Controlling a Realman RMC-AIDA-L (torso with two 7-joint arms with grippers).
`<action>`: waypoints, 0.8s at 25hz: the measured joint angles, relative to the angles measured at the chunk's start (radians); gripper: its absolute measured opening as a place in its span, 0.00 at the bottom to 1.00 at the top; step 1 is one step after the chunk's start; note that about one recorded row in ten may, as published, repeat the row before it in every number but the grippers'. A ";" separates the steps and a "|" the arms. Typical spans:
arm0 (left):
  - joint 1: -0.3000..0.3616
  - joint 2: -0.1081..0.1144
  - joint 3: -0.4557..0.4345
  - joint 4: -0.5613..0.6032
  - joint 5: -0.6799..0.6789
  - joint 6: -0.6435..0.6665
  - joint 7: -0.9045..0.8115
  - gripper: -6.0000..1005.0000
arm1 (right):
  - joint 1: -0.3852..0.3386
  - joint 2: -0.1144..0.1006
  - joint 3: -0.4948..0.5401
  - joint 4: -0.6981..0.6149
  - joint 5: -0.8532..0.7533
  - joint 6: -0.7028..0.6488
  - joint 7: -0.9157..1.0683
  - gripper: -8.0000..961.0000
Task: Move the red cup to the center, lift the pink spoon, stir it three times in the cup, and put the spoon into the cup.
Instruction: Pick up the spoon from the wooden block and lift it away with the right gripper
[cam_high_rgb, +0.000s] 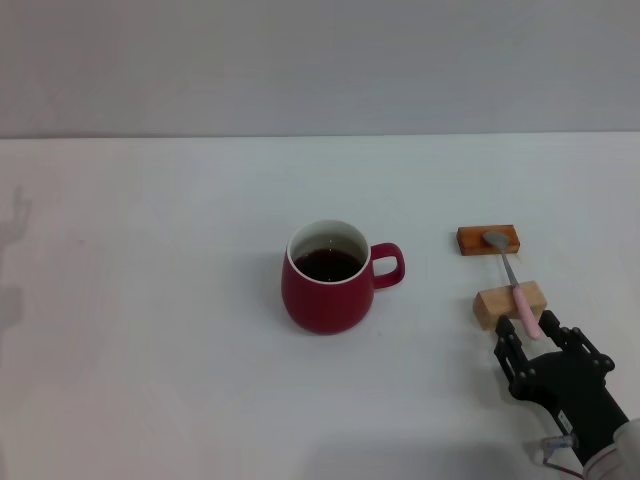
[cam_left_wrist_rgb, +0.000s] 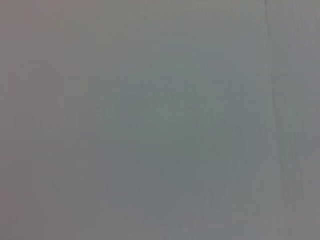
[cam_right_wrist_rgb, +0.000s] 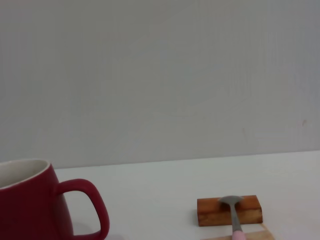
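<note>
The red cup (cam_high_rgb: 328, 283) stands near the middle of the white table, holding dark liquid, its handle pointing to the right. The pink spoon (cam_high_rgb: 515, 288) lies across two wooden blocks to the right of the cup, silver bowl on the far block, pink handle over the near one. My right gripper (cam_high_rgb: 540, 336) sits low at the front right, open, its fingers on either side of the handle's tip without closing on it. The right wrist view shows the cup (cam_right_wrist_rgb: 35, 200) and the spoon (cam_right_wrist_rgb: 233, 212). The left gripper is out of view.
A dark orange-brown block (cam_high_rgb: 489, 240) holds the spoon's bowl, and a pale wooden block (cam_high_rgb: 511, 304) lies under the handle. The white table (cam_high_rgb: 150, 300) stretches wide to the left of the cup. The left wrist view shows only a blank grey surface.
</note>
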 joint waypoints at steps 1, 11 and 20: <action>0.000 0.000 0.000 0.000 0.000 0.000 0.000 0.84 | 0.002 0.000 0.000 0.000 0.000 0.000 0.000 0.55; 0.003 0.000 -0.002 0.000 0.000 0.000 0.000 0.84 | 0.007 -0.007 0.010 0.009 -0.002 0.004 -0.001 0.54; 0.004 0.000 -0.002 0.000 0.000 0.000 0.000 0.84 | 0.007 -0.008 0.014 0.008 -0.003 0.004 -0.003 0.54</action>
